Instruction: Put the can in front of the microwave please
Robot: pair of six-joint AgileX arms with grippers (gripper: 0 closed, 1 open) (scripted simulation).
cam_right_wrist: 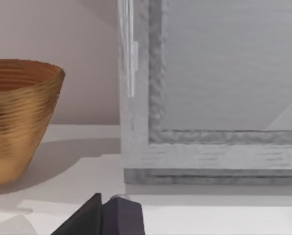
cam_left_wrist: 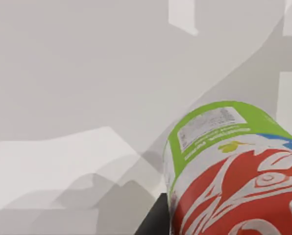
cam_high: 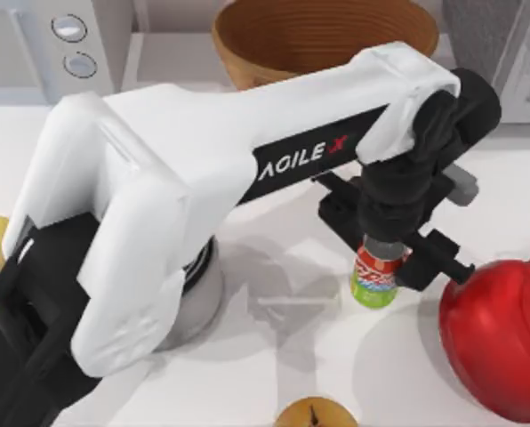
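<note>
Our left arm stretches across the worktop point(cam_high: 274, 365) from the near left toward the right, its white shell bent at the far end so the black wrist drops straight down. The left gripper point(cam_high: 382, 260) has its jaws clamped on the can point(cam_high: 375, 276), which stands upright right of centre on the worktop; whether its base touches the surface we cannot tell. The can is a smooth cylinder with a silver top, a red label, a white band and a green base.

The microwave point(cam_high: 56, 44), pale and boxy with two round dials, sits at the far left, well apart from the can. A ribbed brown bowl point(cam_high: 323, 36) stands at the far middle. A speckled grey box point(cam_high: 501, 49) occupies the far right. A glossy red kettle point(cam_high: 501, 338) sits just right of the can. Our right arm is parked facing that box.
</note>
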